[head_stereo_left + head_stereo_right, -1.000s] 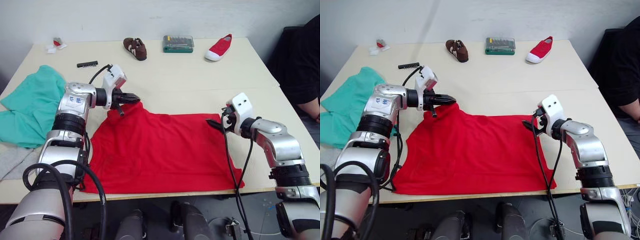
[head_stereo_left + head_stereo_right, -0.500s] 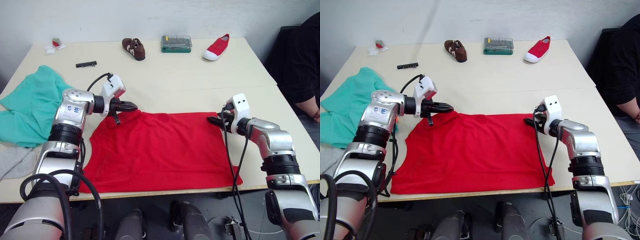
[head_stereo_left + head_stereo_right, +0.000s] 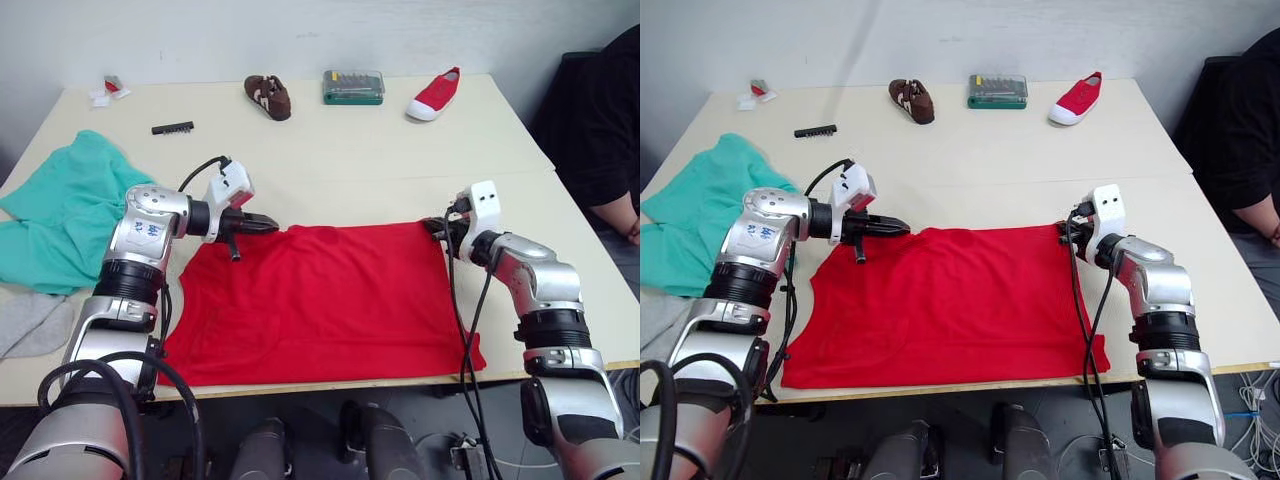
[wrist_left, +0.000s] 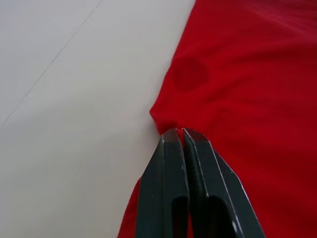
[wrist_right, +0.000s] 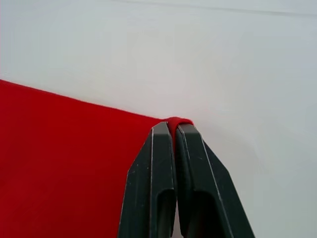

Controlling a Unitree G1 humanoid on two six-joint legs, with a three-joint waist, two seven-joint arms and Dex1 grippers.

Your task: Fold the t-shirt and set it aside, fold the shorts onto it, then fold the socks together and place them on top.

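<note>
Both hands pinch the far edge of the t-shirt (image 3: 320, 300), left hand (image 3: 272, 226) and right hand (image 3: 436, 226) each clamped on a corner, the smooth red cloth now drawn flatter and straighter across the pale bench (image 3: 380, 150) than before, teal shorts (image 3: 60, 210) crumpled far left.

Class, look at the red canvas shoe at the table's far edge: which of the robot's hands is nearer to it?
Right. The right hand, pinching the t-shirt corner, sits almost straight below the red shoe. The left hand grips the opposite corner, farther across the table.
</note>
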